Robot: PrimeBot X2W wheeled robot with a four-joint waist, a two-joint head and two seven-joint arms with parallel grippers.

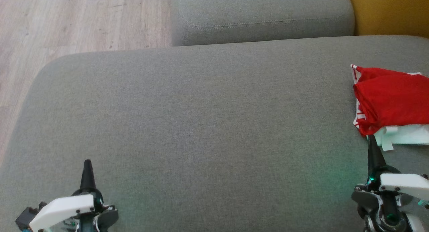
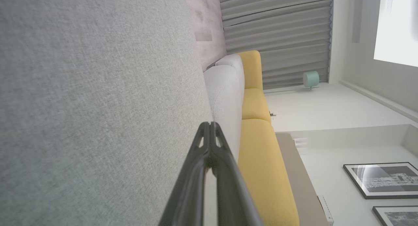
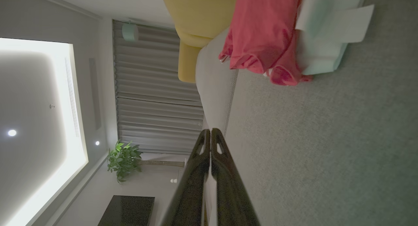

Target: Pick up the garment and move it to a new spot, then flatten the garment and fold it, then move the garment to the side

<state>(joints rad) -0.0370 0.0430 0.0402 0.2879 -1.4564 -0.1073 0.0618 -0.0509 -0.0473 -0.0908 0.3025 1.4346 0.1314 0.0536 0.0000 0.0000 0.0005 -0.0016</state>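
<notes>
garment (image 1: 390, 98) far right on cushion (image 1: 201, 124) | broad grey surface leftward | both jaws pinched together

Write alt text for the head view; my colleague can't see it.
A red garment lies partly over pale white cloth at the picture's right edge, on a grey sofa cushion. Both pincers are shut and empty: the left pincer at lower left, the right pincer at lower right, pointing at the garment.

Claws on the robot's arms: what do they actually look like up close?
The left claw and right claw are each two long glossy black fingers tapering to a narrow tip, with small slot cut-outs near the ends. Behind sit white plastic covers over dark metal wrist parts, with a green glow.
</notes>
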